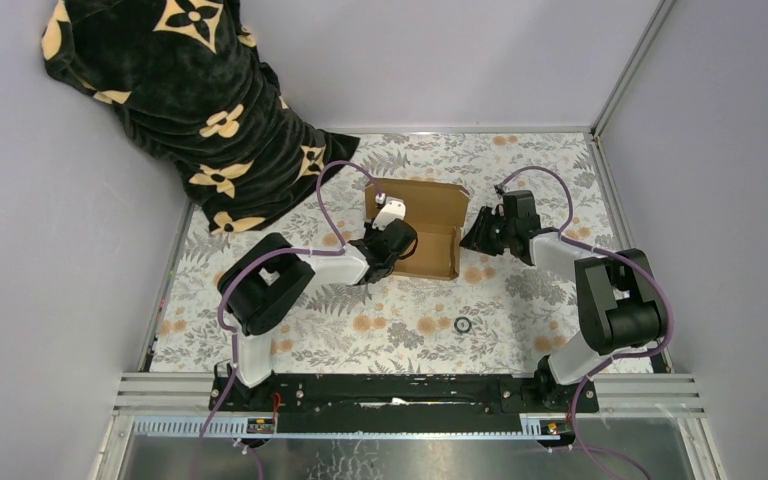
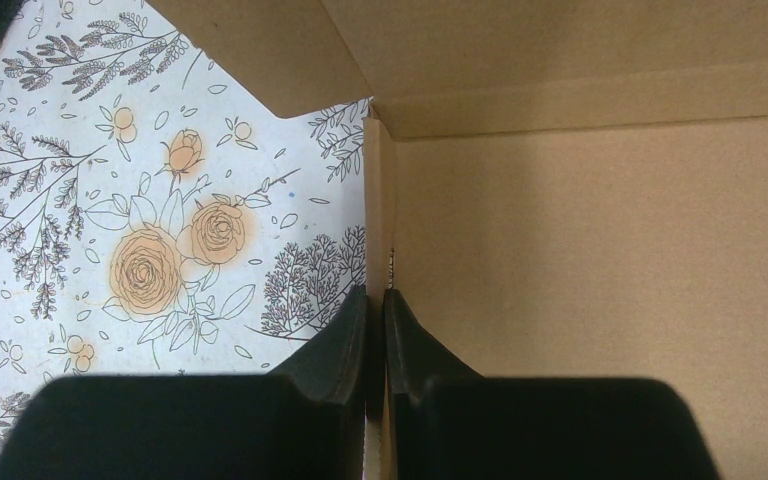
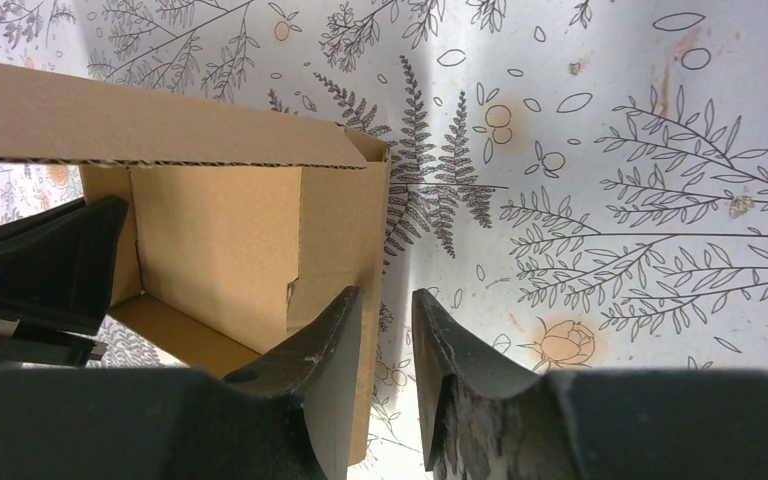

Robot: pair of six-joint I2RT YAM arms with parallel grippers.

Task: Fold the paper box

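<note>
From above, the paper box (image 1: 430,205) sat half-formed at the middle of the table (image 1: 520,300), open side up, its back flap standing toward the far edge and its side walls running near to far; the left gripper (image 1: 392,240) was on the box's left wall, and the right gripper (image 1: 480,235) lay just beside the right wall, so the box sat between the two, with each arm nearest its own side.

In the left wrist view, the left gripper (image 2: 375,325) had its jaws pressed together on the thin upright edge of the left wall; the box floor (image 2: 600,250) spread to one side and the flowered cloth to the other.

In the right wrist view, the right gripper (image 3: 388,340) had its jaws a narrow way apart and gripped nothing; the right wall of the box (image 3: 215,240) lay along the inner finger, with cloth showing in the gap; whether finger and wall touched could not be told. The coming pinch likely turned on that wall entering the gap.
</note>
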